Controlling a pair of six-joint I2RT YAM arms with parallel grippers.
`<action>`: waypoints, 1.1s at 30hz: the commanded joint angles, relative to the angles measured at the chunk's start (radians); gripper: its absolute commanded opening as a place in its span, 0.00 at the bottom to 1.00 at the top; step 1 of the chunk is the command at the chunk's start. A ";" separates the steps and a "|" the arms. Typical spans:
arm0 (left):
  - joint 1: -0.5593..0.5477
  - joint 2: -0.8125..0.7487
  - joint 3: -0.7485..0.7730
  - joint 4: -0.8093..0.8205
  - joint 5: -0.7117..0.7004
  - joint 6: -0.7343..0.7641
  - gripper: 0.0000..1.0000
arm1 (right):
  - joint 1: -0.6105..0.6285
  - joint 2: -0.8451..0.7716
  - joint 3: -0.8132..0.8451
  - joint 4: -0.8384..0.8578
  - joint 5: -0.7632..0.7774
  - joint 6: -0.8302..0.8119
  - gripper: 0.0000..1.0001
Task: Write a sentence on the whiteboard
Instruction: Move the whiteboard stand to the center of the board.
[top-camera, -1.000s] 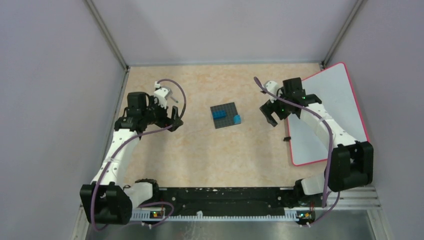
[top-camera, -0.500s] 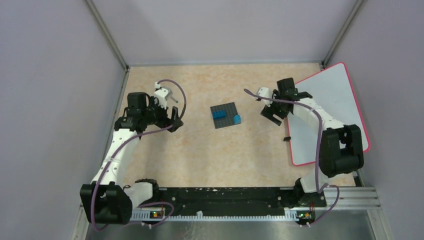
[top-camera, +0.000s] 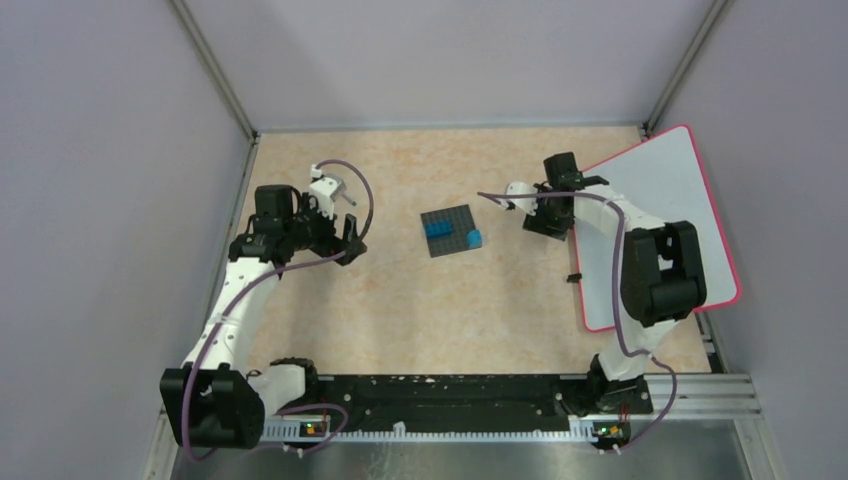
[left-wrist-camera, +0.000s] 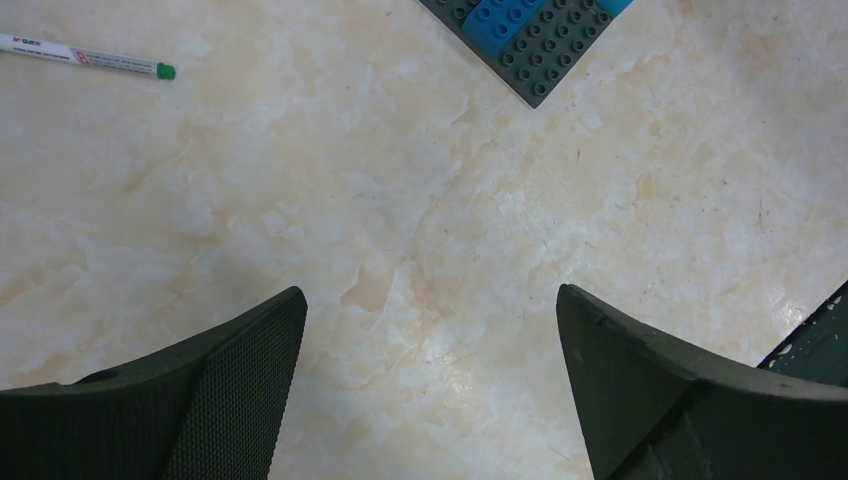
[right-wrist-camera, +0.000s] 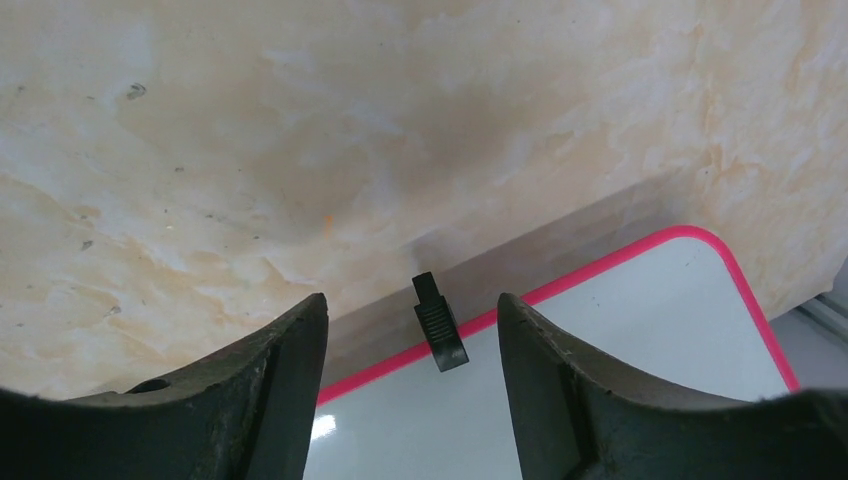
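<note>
The whiteboard (top-camera: 672, 190), glossy white with a red-pink rim, lies tilted at the right side of the table. Its visible surface is blank, and the sentence is out of view. My right gripper (top-camera: 548, 222) hovers over the board's left edge. In the right wrist view this gripper (right-wrist-camera: 410, 298) is open, partly narrowed, with a small black clip (right-wrist-camera: 440, 322) on the whiteboard (right-wrist-camera: 620, 380) rim between the jaws, untouched. My left gripper (top-camera: 350, 240) hangs wide open over bare table at the left and holds nothing (left-wrist-camera: 430, 292). A white marker with a green cap (left-wrist-camera: 85, 57) lies on the table.
A small dark grey plate with blue bricks (top-camera: 448, 230) sits mid-table between the arms, and its corner shows in the left wrist view (left-wrist-camera: 535, 30). A second black clip (top-camera: 574, 275) sticks out of the board's left edge. Grey walls enclose the table.
The right arm has swung forward and left along the board's edge, and its jaws have narrowed. The left arm has not moved.
</note>
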 joint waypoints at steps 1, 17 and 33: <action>-0.004 -0.003 -0.011 -0.002 0.035 0.020 0.99 | 0.008 0.045 0.022 0.001 0.078 -0.094 0.61; -0.005 -0.003 -0.017 -0.007 0.074 0.031 0.99 | -0.002 0.108 0.007 -0.010 0.173 -0.183 0.45; -0.004 -0.005 -0.013 -0.011 0.089 0.023 0.99 | 0.046 0.111 -0.020 0.025 0.231 -0.266 0.00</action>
